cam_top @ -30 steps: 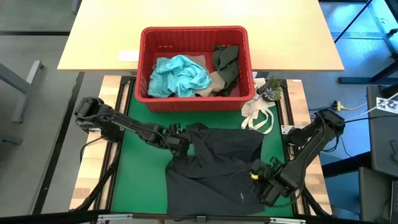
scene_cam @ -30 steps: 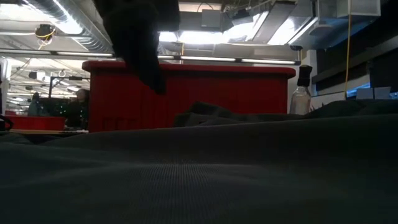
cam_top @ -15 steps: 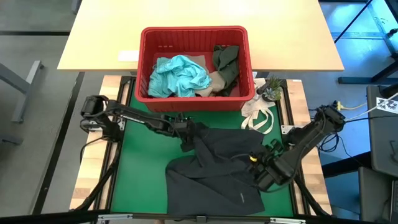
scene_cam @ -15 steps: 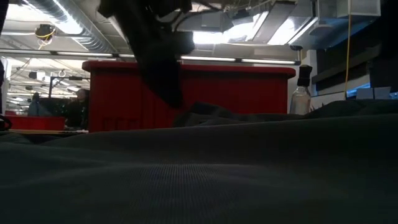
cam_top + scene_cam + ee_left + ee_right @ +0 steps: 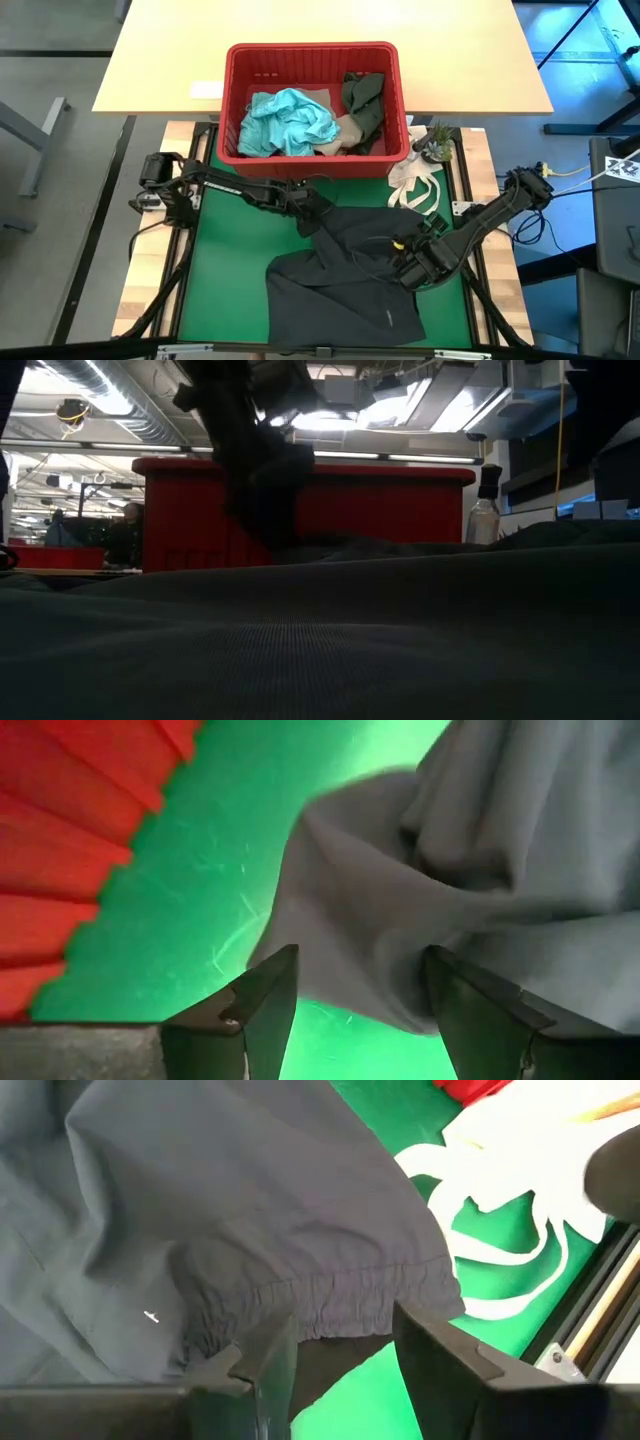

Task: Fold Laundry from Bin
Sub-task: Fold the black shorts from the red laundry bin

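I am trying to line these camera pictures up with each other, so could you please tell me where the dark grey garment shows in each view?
High view: dark grey garment spread on the green mat, below the red bin.
Low view: it fills the foreground, before the bin.
Left wrist view: upper right, above the fingers.
Right wrist view: left and centre, beside the white bag.
Shared landmark: the red bin, clearest in the high and low views.

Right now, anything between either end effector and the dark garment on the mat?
Nothing visible. The left end effector is open with an edge of the dark garment already between its fingers; the right end effector hovers above the gathered hem. The white bag lies off to the side.
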You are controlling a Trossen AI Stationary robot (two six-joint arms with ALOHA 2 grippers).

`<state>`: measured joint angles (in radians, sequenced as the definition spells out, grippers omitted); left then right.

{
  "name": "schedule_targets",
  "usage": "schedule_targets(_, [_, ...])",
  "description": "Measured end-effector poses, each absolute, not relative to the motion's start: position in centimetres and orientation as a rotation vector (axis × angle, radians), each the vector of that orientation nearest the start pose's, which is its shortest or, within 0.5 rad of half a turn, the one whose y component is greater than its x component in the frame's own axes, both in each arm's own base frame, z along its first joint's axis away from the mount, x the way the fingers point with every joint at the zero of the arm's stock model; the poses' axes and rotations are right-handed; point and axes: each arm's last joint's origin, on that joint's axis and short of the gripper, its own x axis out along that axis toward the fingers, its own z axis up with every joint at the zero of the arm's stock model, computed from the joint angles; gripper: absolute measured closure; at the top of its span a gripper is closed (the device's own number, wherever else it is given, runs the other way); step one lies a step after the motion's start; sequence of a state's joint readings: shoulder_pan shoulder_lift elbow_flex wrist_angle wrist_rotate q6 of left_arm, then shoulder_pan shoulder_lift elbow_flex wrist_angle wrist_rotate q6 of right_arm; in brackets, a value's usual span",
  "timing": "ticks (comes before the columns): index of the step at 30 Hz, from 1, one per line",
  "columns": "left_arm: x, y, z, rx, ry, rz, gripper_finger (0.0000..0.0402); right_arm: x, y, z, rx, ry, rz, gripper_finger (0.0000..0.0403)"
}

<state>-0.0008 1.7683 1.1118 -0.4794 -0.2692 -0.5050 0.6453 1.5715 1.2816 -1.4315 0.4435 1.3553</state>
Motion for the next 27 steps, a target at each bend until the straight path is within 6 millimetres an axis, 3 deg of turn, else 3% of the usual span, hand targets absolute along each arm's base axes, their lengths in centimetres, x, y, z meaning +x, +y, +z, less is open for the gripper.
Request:
schedule_targets(4, [34.6,0.5,15.8,-0.293,1.078,0.522,0.0194,21.4,14.6,26.2,0.216,1.189,-0.774,0.0237])
schedule_targets(7, [34.6,0.2,15.3,-0.282,1.097,0.517,0.0219,21.4,14.6,26.2,0.216,1.188,-0.774,0.0237])
schedule_targets(16, [34.8,-0.3,15.4,-0.254,1.084,0.489,0.0388,21.4,14.6,26.2,0.213,1.185,-0.776,0.0237])
schedule_targets(21, [34.8,-1.0,15.9,-0.243,1.060,0.467,0.0395,21.4,14.6,26.2,0.213,1.184,-0.776,0.0237])
schedule_targets(27, [34.4,-1.7,18.4,-0.230,0.982,0.422,0.0398,21.3,14.5,26.2,0.196,1.174,-0.785,0.0237])
